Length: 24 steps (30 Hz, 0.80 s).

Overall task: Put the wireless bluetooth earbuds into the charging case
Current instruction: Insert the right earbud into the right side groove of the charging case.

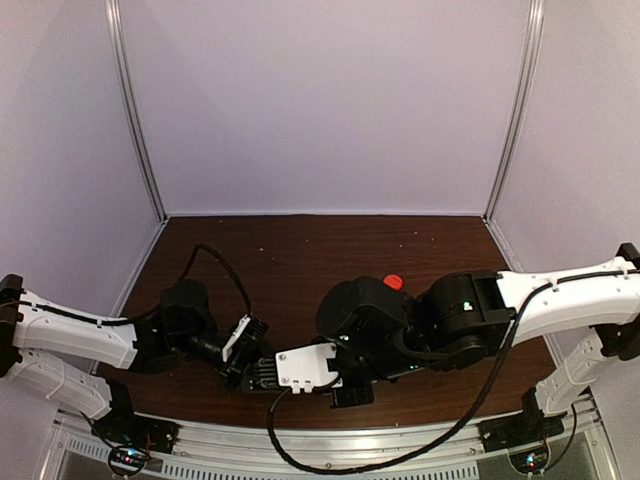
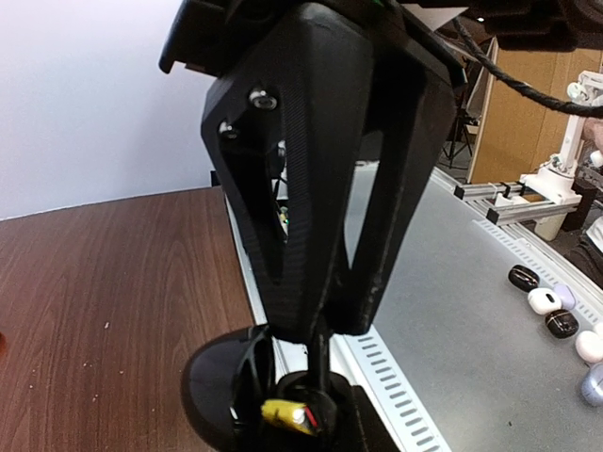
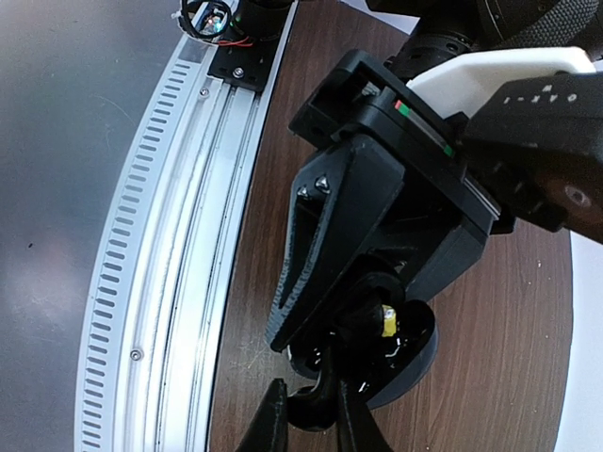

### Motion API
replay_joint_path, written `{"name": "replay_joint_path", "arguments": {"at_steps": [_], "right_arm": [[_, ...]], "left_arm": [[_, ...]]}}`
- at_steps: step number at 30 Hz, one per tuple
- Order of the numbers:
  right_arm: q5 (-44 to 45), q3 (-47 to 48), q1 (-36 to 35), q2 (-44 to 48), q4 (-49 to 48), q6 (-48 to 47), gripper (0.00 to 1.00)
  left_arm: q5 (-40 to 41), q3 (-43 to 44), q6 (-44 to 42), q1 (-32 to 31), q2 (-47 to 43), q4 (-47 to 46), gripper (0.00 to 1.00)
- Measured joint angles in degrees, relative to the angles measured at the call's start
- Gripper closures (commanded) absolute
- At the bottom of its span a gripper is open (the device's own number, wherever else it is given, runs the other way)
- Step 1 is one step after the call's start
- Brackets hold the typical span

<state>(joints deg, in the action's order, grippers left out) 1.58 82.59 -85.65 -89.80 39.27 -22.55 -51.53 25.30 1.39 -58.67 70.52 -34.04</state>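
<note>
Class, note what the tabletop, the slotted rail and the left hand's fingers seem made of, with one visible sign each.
Tabletop: dark brown wood or wood-look laminate, grain streaks. Slotted rail: likely silver metal, dull sheen. Left hand's fingers: probably printed black plastic, matte, fine ridges.

Worktop [image 1: 330, 250]: dark brown wood grain, with a few pale specks toward 12 o'clock.
Back wall [image 1: 320, 100]: plain pale lilac panel standing at the worktop's 12 o'clock edge; similar panels close the 9 and 3 o'clock sides.
Corner posts [image 1: 135, 110]: slim silver uprights at 11 and 1 o'clock, where the panels meet.
Slotted rail [image 3: 141, 282]: silver metal strip with rows of short slots, running along the worktop's 6 o'clock edge.
Grey surface [image 2: 452, 311]: matte, lying beyond the rail.
Rounded pieces [image 2: 545, 300]: small and glossy, black, white and pale lilac, clustered on the grey surface at 3 o'clock of the left wrist view; too small to identify.
Aluminium bars [image 2: 513, 200]: at 2 o'clock there, in front of a tan wooden panel [image 2: 528, 104].
</note>
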Motion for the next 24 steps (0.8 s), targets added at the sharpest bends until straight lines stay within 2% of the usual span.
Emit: {"name": "replay_joint_path", "arguments": {"at_steps": [19,24], "right_arm": [[-2.6,0.6,-0.2,-0.9,0.9,-1.0,0.90],[-2.7,0.7,-0.2,-0.9,1.1,-1.3,0.79]], "left_arm": [[-0.5,1.5,-2.2,-1.6,1.2,2.3,0.90],[-0.5,1.7,-2.8,-1.9,1.2,2.6,0.90]]}}
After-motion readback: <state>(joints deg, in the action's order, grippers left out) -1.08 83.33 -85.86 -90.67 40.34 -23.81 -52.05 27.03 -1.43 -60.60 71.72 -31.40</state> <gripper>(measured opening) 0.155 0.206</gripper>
